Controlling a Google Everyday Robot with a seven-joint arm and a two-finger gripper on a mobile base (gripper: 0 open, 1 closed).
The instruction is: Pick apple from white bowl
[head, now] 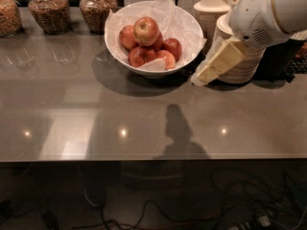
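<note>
The white bowl (184, 56), lined with crinkled white paper, stands at the back middle of the grey counter. It holds several apples. The apple (146, 30) with the pale yellow-gold, red-streaked face sits on top of the deeper red ones. My gripper (204, 75) comes in from the upper right on a white arm, its cream fingers pointing down-left. It hangs just right of the bowl's rim, in front of the stacked bowls, and touches no apple.
Stacks of small cream disposable bowls (240, 66) stand at the back right, behind the gripper. Three glass jars (48, 11) of dry food line the back left. The counter's front edge (144, 159) runs across, with cables on the floor below.
</note>
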